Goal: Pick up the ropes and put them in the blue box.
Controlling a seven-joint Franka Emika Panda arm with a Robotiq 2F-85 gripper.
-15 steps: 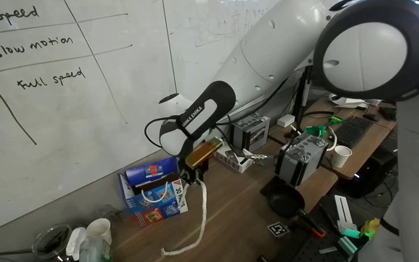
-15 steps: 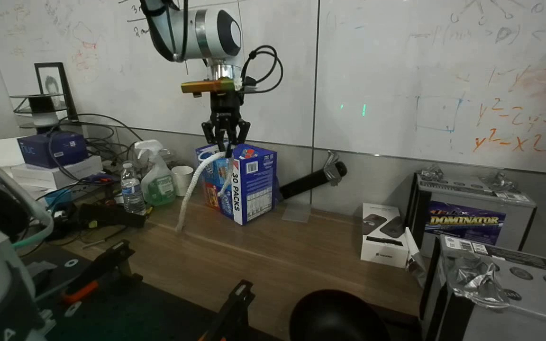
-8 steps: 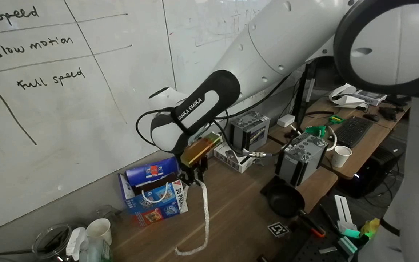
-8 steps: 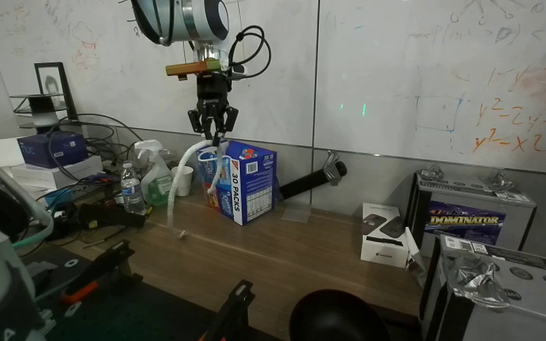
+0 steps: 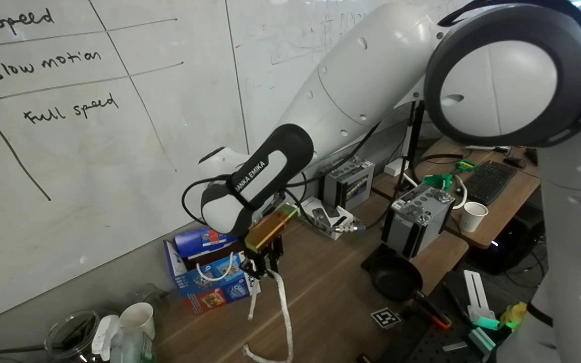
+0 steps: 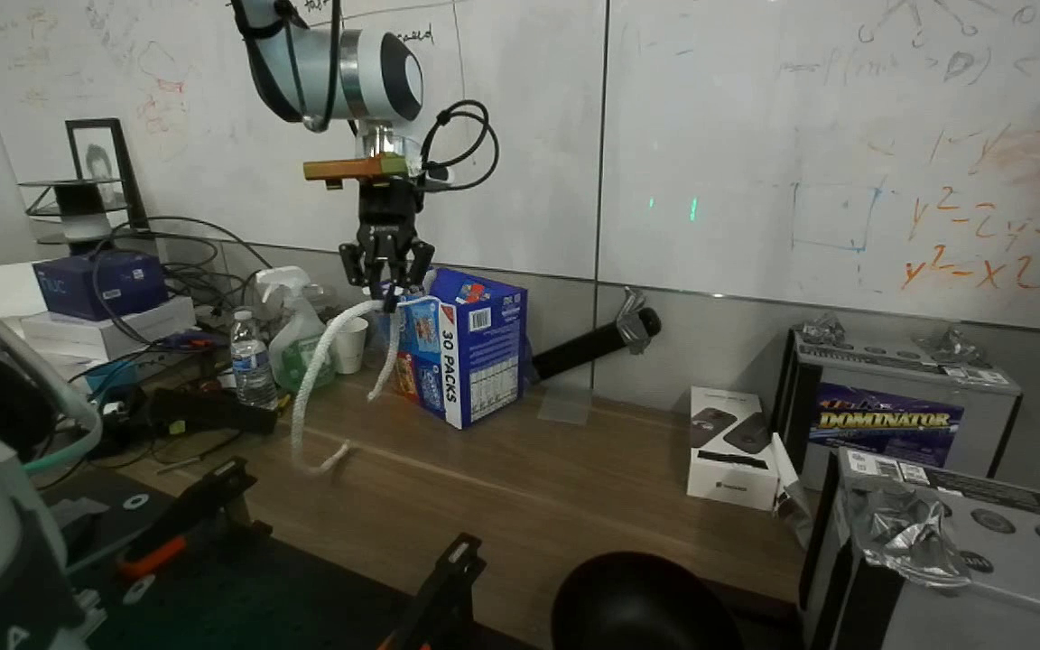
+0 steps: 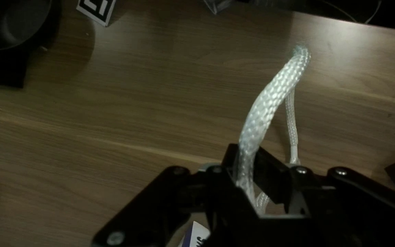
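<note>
My gripper [image 5: 263, 272] is shut on a thick white rope [image 5: 284, 310], near the printed front of the blue box [image 5: 212, 298]. From the fingertips the rope hangs in two lengths, a short one and a long one whose end curls up. The wrist view shows this rope [image 7: 269, 103] pinched between the black fingers [image 7: 267, 175]. A thinner white rope [image 5: 215, 279] droops in a loop over the box's front rim; the rest of it is hidden. In an exterior view the gripper [image 6: 388, 302] hangs left of the box's "30 PACKS" edge, partly covering the box [image 6: 495, 361].
The whiteboard [image 5: 94, 151] rises right behind the box. A white cup [image 6: 349, 345], spray bottle [image 6: 303, 348] and water bottle [image 6: 252, 366] stand beside it. Farther along are a white carton [image 6: 732, 447], grey batteries [image 6: 908, 406] and a black pan [image 5: 396, 277].
In an exterior view my gripper has shifted left, rising and then sinking, carrying the thick rope. The short end has swung away from the box's front. The grip stays the same.
</note>
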